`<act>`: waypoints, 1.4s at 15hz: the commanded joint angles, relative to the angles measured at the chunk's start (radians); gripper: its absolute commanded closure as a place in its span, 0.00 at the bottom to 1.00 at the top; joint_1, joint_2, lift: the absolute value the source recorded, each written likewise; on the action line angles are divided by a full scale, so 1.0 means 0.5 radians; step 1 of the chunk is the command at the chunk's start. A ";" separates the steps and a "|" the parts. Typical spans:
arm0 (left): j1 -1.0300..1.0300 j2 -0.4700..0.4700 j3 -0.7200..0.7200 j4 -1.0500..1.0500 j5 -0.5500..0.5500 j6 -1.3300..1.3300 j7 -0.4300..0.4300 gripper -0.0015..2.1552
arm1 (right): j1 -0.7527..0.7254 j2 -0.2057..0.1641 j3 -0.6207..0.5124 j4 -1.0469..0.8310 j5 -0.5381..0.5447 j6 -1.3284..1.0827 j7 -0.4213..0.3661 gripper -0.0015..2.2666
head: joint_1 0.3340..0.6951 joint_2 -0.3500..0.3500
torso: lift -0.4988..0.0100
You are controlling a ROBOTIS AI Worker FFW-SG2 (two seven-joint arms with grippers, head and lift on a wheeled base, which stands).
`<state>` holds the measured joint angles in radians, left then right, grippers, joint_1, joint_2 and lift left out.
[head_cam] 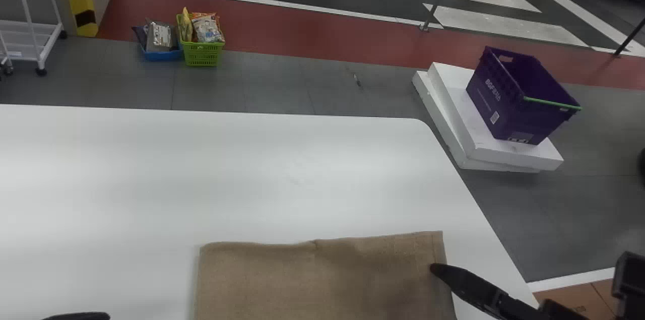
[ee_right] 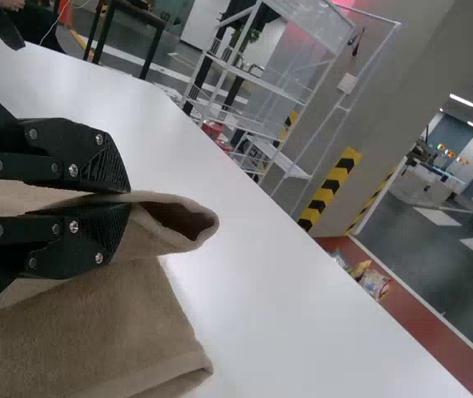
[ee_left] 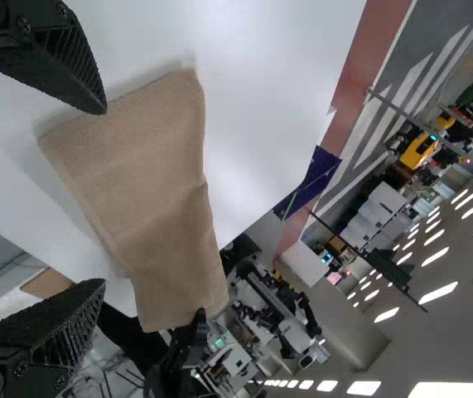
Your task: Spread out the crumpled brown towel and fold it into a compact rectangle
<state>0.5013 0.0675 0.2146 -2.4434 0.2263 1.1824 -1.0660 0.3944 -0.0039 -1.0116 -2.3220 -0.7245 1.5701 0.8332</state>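
Note:
In the head view the brown towel (head_cam: pixel 322 274) lies at the table's near edge, its far side nearly straight. My right gripper (head_cam: pixel 437 268) is at the towel's right edge. At the bottom left, my left gripper (head_cam: pixel 83 316) is over the bare table, apart from the towel. The left wrist view shows the left gripper (ee_left: pixel 99 199) wide open, the towel (ee_left: pixel 149 182) beyond it with nothing held. In the right wrist view the right gripper (ee_right: pixel 124 197) is shut on a raised fold of the towel (ee_right: pixel 178 222); another part of the towel lies flat beside it.
The white table (head_cam: pixel 227 174) extends beyond and left of the towel. Past its right edge, a purple crate (head_cam: pixel 514 98) stands on white boxes (head_cam: pixel 453 128) on the floor. A green basket (head_cam: pixel 203 53) and a blue one (head_cam: pixel 161 55) stand on the floor behind the table.

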 commanded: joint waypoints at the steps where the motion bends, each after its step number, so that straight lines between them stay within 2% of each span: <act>1: -0.002 0.000 -0.015 0.009 -0.005 -0.010 0.003 0.04 | 0.003 -0.038 0.011 0.064 0.062 0.004 0.000 0.44 | 1.00 0.00 | 0.73; 8: 0.001 0.000 -0.036 0.009 -0.023 -0.010 0.000 0.04 | -0.114 -0.152 0.192 0.223 0.259 0.004 -0.034 0.44 | 1.00 0.00 | 0.73; 11: 0.004 0.000 -0.039 0.012 -0.023 -0.010 0.000 0.04 | -0.129 -0.235 0.229 0.300 0.320 0.004 -0.034 0.44 | 1.00 0.00 | 0.73; 21: 0.004 0.003 -0.043 0.006 -0.029 -0.010 0.006 0.04 | -0.181 -0.348 0.370 0.401 0.510 0.004 -0.037 0.44 | 1.00 0.00 | 0.73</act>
<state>0.5031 0.0690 0.1933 -2.4404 0.2135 1.1774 -1.0641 0.3142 -0.1679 -0.8408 -2.1335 -0.4822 1.5701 0.8145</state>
